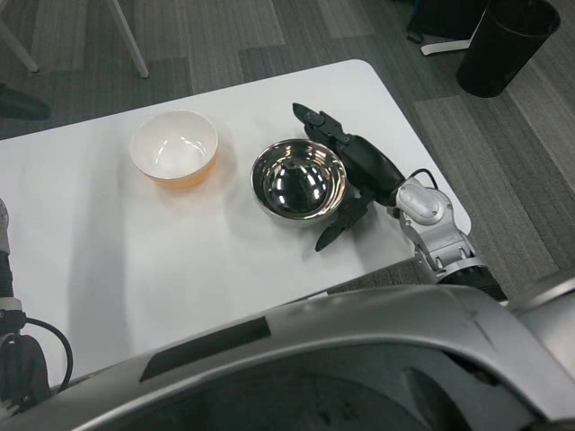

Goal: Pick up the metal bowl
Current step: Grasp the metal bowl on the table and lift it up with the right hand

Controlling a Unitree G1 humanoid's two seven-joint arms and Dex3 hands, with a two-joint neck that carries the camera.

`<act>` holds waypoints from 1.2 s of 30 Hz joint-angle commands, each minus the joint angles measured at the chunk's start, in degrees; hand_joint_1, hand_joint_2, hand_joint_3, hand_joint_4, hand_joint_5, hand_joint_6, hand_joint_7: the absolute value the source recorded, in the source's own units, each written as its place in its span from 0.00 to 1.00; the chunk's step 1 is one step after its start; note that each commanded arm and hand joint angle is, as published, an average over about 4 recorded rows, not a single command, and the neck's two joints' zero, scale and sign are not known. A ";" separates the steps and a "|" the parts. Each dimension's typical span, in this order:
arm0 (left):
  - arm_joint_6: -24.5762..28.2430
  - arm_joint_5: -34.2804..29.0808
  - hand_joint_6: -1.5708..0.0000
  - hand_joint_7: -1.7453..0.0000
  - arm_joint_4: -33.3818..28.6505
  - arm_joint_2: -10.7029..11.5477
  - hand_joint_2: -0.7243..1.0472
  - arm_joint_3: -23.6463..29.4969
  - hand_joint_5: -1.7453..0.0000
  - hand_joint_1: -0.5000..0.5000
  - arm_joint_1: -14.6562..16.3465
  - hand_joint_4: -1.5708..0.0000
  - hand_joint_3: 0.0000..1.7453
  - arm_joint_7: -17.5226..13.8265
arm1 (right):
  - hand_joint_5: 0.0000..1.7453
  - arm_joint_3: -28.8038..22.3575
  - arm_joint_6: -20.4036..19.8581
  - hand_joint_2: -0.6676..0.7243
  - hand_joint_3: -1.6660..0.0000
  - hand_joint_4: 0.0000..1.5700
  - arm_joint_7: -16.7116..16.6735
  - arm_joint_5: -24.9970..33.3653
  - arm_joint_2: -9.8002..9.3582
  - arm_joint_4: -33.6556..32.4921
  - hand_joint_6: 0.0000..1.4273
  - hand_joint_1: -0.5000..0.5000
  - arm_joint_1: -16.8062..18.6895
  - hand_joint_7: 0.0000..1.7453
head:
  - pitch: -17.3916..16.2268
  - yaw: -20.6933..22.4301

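Silver forearm metal shows at the near left edge, with a black cable beside it, but the left hand itself is out of view. On the right, the right forearm (436,229) reaches in from the near right corner of the white table (108,278), and the right hand (355,175) spreads wide around the right side of the metal bowl (299,181). One part of the hand curls along the bowl's near right wall, its tip resting on the tabletop just beside the base, while the fingers (316,119) stretch past the far right rim. Contact looks likely at the near side, yet the hand is not closed on the bowl, which sits flat on the table. Being round, the bowl has no long axis; it stands upright, mouth facing up, right of the table's middle. Farther left stands a white bowl (174,147) with an orange outside, well apart. Beyond the table's far right corner, a black bin (503,45) stands on grey carpet.
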 commanded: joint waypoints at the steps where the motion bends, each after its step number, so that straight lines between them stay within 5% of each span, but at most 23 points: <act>1: -0.15 -0.59 1.00 1.00 -0.61 0.12 0.00 0.15 1.00 0.00 0.44 1.00 0.04 0.01 | 0.00 0.88 -1.23 0.38 0.89 0.00 -0.25 0.06 -0.66 1.16 0.00 0.21 -0.89 0.00 | 0.00 0.28; 5: -0.15 -0.59 1.00 1.00 -0.57 0.08 0.00 0.19 1.00 0.00 0.70 1.00 0.05 0.01 | 0.00 1.76 -2.24 0.23 0.61 0.00 -0.90 0.06 -1.36 2.17 0.00 0.16 -1.33 0.08 | 0.23 0.84; 7: -0.15 -0.59 1.00 1.00 -0.57 0.03 0.00 0.19 1.00 0.00 0.84 1.00 0.05 0.01 | 0.00 2.24 -2.59 0.18 0.45 0.00 -1.21 0.02 -1.62 2.65 0.00 0.12 -1.55 0.20 | 0.38 1.05; 11: -0.15 -0.59 1.00 1.00 -0.66 0.03 0.00 0.33 1.00 0.00 1.12 1.00 0.05 0.01 | 0.19 2.75 -6.00 0.15 0.30 0.00 -2.51 0.30 -1.97 4.98 0.00 0.07 -2.12 0.69 | 0.50 1.37; 13: -0.15 -0.59 1.00 1.00 -0.77 0.01 0.00 0.41 1.00 0.00 1.25 1.00 0.05 0.01 | 0.33 2.77 -7.27 0.11 0.26 0.00 -3.28 0.50 -2.08 5.82 0.01 0.04 -2.28 0.82 | 0.50 1.45; 19: -0.15 -0.59 1.00 1.00 -0.88 -0.03 0.00 0.46 1.00 0.00 1.41 1.00 0.05 0.06 | 0.74 2.77 -9.16 0.05 0.12 0.09 -4.71 0.72 -2.48 7.02 0.33 0.04 -2.56 0.88 | 0.47 1.72; 24: -0.15 -0.59 1.00 1.00 -0.88 0.01 0.00 0.46 1.00 0.00 1.41 1.00 0.05 0.08 | 0.89 2.55 -9.93 0.05 0.10 0.22 -5.39 1.27 -2.66 7.05 0.65 0.05 -2.65 0.88 | 0.32 2.11; 31: -0.15 -0.64 1.00 1.00 -0.77 -0.06 0.00 0.28 1.00 0.00 1.49 1.00 0.03 0.10 | 0.94 0.92 -10.35 0.05 0.10 0.34 -6.11 3.93 -2.94 3.09 0.71 0.06 -2.65 0.88 | 1.77 2.19; 36: -0.15 -0.66 1.00 1.00 -0.46 -0.17 0.00 -0.11 1.00 0.00 1.49 1.00 0.05 0.08 | 0.94 -1.27 -8.41 0.05 0.10 0.35 -7.03 5.97 -3.38 -2.29 0.69 0.04 -2.94 0.88 | 6.02 2.40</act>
